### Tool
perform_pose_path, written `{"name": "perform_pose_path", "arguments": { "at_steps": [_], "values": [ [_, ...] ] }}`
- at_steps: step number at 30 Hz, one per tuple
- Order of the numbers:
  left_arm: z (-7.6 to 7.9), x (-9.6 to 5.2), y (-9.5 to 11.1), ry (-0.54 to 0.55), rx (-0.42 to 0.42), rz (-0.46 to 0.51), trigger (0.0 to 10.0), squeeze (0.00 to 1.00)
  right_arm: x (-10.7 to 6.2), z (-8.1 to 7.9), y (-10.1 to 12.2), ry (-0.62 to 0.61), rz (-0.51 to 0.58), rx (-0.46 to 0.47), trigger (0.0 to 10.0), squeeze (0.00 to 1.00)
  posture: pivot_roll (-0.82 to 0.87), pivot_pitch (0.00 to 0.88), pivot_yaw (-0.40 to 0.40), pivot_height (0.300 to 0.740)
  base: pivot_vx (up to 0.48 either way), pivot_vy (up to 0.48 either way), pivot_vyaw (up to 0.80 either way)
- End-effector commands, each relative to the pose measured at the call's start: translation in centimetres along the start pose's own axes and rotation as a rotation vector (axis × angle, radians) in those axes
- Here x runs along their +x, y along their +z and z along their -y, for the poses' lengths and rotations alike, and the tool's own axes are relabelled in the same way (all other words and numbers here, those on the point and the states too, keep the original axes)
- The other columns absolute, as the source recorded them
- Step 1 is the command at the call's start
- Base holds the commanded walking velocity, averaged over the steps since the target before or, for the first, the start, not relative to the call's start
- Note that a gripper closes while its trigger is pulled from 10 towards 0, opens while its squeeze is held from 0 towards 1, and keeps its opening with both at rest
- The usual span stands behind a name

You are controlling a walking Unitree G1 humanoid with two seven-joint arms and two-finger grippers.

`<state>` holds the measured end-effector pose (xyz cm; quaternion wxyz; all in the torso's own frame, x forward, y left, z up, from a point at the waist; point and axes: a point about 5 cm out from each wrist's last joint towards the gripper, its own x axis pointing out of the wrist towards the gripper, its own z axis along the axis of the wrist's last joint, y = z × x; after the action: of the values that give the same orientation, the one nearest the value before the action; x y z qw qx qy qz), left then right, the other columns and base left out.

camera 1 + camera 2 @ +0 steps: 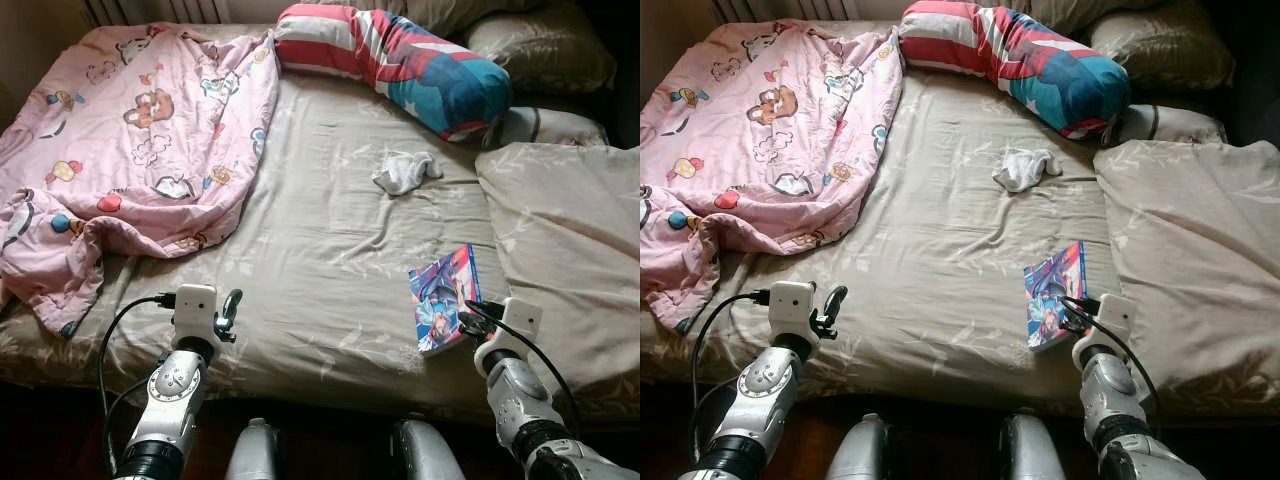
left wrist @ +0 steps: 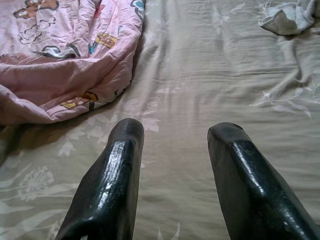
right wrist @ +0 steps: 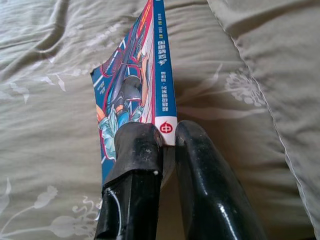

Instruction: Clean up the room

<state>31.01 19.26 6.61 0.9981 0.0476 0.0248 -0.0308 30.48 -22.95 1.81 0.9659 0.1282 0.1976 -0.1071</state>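
My right end effector (image 3: pixel 167 142) is clamped on the near corner of the book (image 1: pixel 445 297), one black finger on the illustrated cover and the other behind the blue spine, right at its lower end. From that grip the book runs straight away from me: its long axis follows my fingers' line, the spine standing up on edge along the right, the cover tipped open toward my left. It sits at the near right of the bed (image 1: pixel 330 250), just beside the folded beige duvet (image 1: pixel 570 220), and the far end still seems to touch the sheet, so I judge the next pull has to come up and back along that same axis.

My left end effector (image 2: pixel 175 140) hovers over bare sheet with its fingers apart, holding nothing. Ahead of it lie the pink blanket (image 1: pixel 140 140) to its left and, farther up the bed, a white sock (image 1: pixel 405 170). The book is well apart from it, so it belongs to my right arm.
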Motion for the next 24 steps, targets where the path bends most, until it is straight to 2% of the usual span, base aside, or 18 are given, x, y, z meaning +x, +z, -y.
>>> {"name": "perform_pose_path", "arguments": {
  "at_steps": [1,2,3,4,5,16,17,18,19,20,24],
  "values": [
    [0.1,-0.1,-0.1,-0.021,0.02,-0.012,10.0,0.0,-0.3,0.4,-0.7,-0.017,-0.019,0.007,10.0,0.0,0.05,0.209,0.087,0.655,0.0,0.0,0.0],
    [0.1,-0.1,-0.1,-0.022,0.019,-0.013,10.0,0.0,-0.3,0.4,-0.8,-0.018,-0.019,0.008,10.0,0.11,0.05,0.209,0.087,0.655,0.0,0.0,0.0],
    [0.1,-0.1,-0.1,-0.024,0.019,-0.014,10.0,0.0,-0.3,0.5,-0.8,-0.02,-0.019,0.007,10.0,0.43,0.05,0.208,0.087,0.655,0.0,0.0,0.0],
    [0.2,-0.1,-0.2,-0.025,0.019,-0.014,10.0,0.0,-0.3,0.5,-0.8,-0.02,-0.018,0.006,10.0,0.43,0.05,0.208,0.087,0.655,0.0,0.0,0.0],
    [0.2,-0.1,-0.2,-0.027,0.019,-0.014,10.0,0.0,-0.3,0.4,-0.8,-0.021,-0.014,-0.003,10.0,1.0,0.05,0.207,0.087,0.655,0.0,0.0,0.0],
    [0.6,0.0,-0.1,-0.036,0.011,-0.013,10.0,0.0,-0.2,0.8,0.0,-0.064,0.02,-0.03,10.0,1.0,0.05,0.2,0.083,0.655,0.0,0.0,0.0],
    [0.6,0.0,-0.1,-0.036,0.01,-0.013,10.0,0.0,-0.2,1.0,0.1,-0.078,0.023,-0.032,10.0,0.58,0.05,0.199,0.083,0.655,0.0,0.0,0.0],
    [0.6,0.0,-0.1,-0.036,0.01,-0.013,10.0,0.0,-0.2,1.0,0.1,-0.078,0.023,-0.032,10.0,0.58,0.05,0.199,0.083,0.655,0.0,0.0,0.0],
    [0.7,0.0,-0.1,-0.036,0.009,-0.013,10.0,0.0,-0.2,1.1,0.2,-0.086,0.03,-0.03,10.0,0.25,0.05,0.198,0.082,0.655,0.0,0.0,0.0],
    [0.7,0.0,-0.1,-0.038,0.008,-0.012,10.0,0.0,-0.2,1.3,0.4,-0.099,0.041,-0.026,10.0,0.0,0.05,0.197,0.082,0.655,0.0,0.0,0.0],
    [0.9,0.0,-0.2,-0.039,0.005,-0.015,10.0,0.0,-0.3,1.0,0.7,-0.085,0.088,-0.044,10.0,0.0,0.04,0.193,0.077,0.655,0.0,0.0,0.0]
  ]
}}
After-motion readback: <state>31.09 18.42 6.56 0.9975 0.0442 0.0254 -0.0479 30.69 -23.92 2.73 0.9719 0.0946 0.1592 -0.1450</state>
